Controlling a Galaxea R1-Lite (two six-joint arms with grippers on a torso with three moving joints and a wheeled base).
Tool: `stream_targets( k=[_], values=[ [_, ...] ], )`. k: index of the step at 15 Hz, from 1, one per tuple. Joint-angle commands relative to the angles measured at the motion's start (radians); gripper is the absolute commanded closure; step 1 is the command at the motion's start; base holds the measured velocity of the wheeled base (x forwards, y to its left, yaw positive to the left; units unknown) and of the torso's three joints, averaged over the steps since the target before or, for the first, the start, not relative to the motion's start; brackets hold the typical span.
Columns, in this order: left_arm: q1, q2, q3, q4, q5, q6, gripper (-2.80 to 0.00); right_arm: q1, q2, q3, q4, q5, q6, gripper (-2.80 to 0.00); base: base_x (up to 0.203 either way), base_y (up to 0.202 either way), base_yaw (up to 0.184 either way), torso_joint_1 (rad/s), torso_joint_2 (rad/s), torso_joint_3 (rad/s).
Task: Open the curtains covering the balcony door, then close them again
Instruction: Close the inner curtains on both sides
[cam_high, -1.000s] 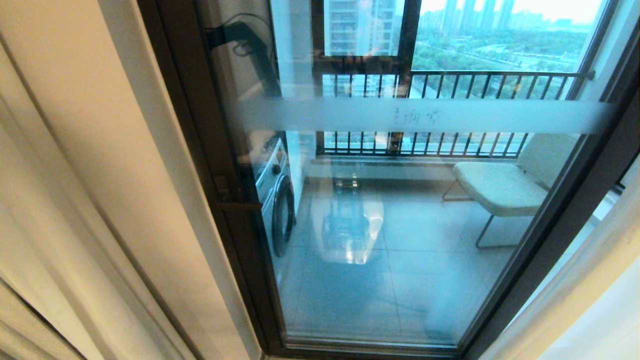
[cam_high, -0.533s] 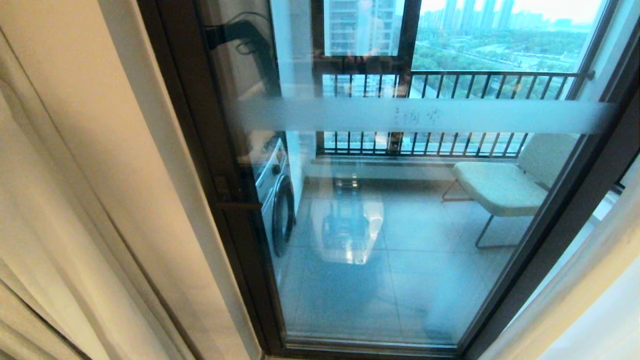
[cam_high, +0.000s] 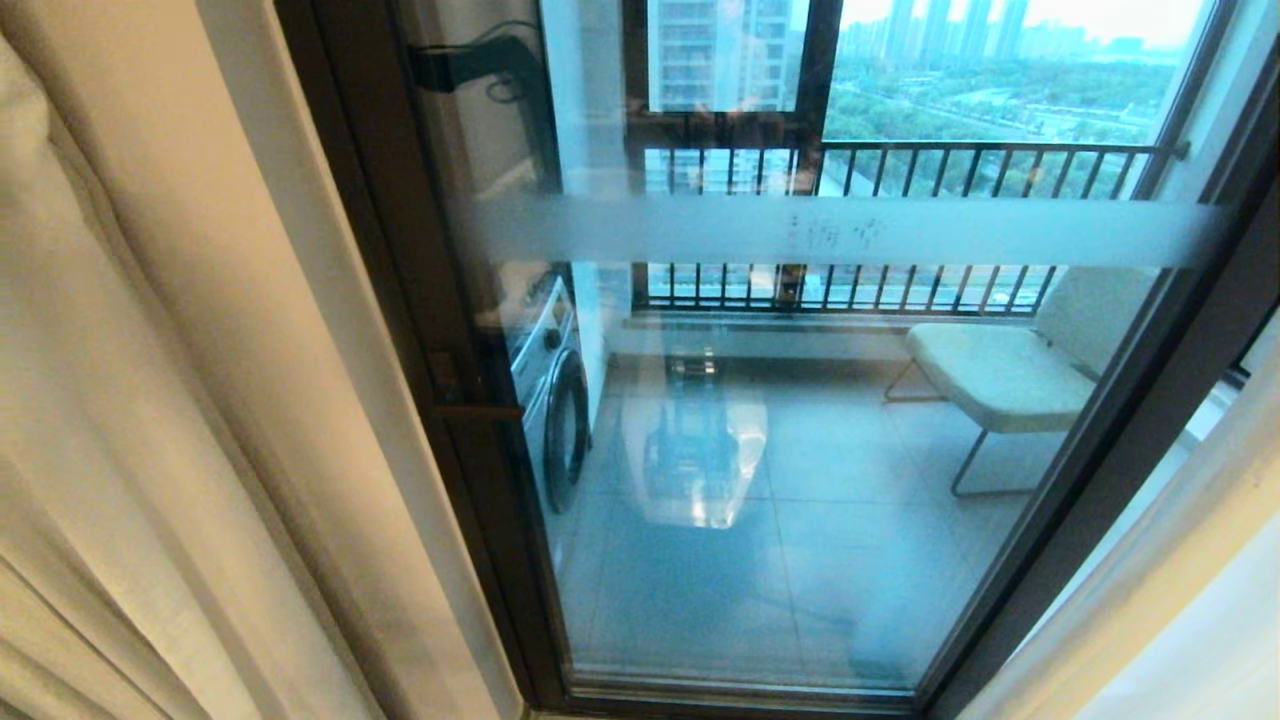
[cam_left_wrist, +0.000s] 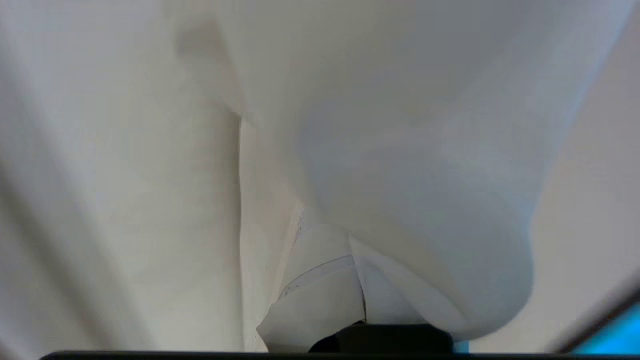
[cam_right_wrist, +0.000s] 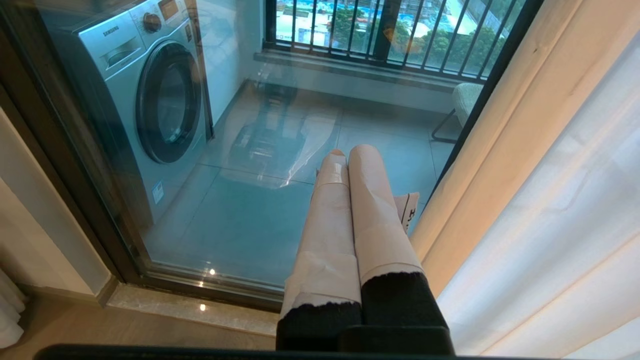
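Note:
The balcony door (cam_high: 800, 480) stands uncovered in the head view, with clear glass in a dark frame and a frosted stripe (cam_high: 850, 230) across it. Cream curtains (cam_high: 90, 400) hang bunched at its left edge, and another panel (cam_high: 1130, 590) hangs at its right. My left gripper (cam_left_wrist: 350, 245) is outside the head view. In the left wrist view it is shut and buried in pale curtain fabric (cam_left_wrist: 400, 150), which drapes over one finger. I cannot tell whether any cloth is pinched. My right gripper (cam_right_wrist: 348, 152) is shut and empty, low in front of the glass beside the right curtain (cam_right_wrist: 515, 135).
Behind the glass are a washing machine (cam_high: 550, 400), a pale chair (cam_high: 1000, 375) and the black-barred railing window (cam_high: 900, 160). A white sheer (cam_right_wrist: 560, 240) hangs beside the right curtain. The door's stone sill (cam_right_wrist: 200, 310) runs along the floor.
The left curtain's folds have swelled and shifted toward the door, now covering the dark gap at the lower left. The door, the right curtain and the camera have stayed put.

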Motion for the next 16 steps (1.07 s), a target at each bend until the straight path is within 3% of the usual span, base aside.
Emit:
stream_targets(
  k=[1, 11, 16],
  values=[
    [-0.035, -0.052, 0.027, -0.002, -0.004, -0.004, 0.0, 0.0, 0.001, 0.0, 0.0, 0.001, -0.001, 0.0, 0.0, 0.0, 0.0, 0.0, 0.0, 0.0],
    [-0.211, -0.208, 0.174, 0.0, -0.035, -0.019, 0.0, 0.0, 0.001, 0.0, 0.0, 0.001, -0.001, 0.0, 0.0, 0.0, 0.0, 0.0, 0.0, 0.0],
    [-0.282, -0.269, 0.232, 0.003, -0.087, -0.022, 0.0, 0.0, 0.001, 0.0, 0.0, 0.001, -0.001, 0.0, 0.0, 0.0, 0.0, 0.0, 0.0, 0.0]
  ],
)
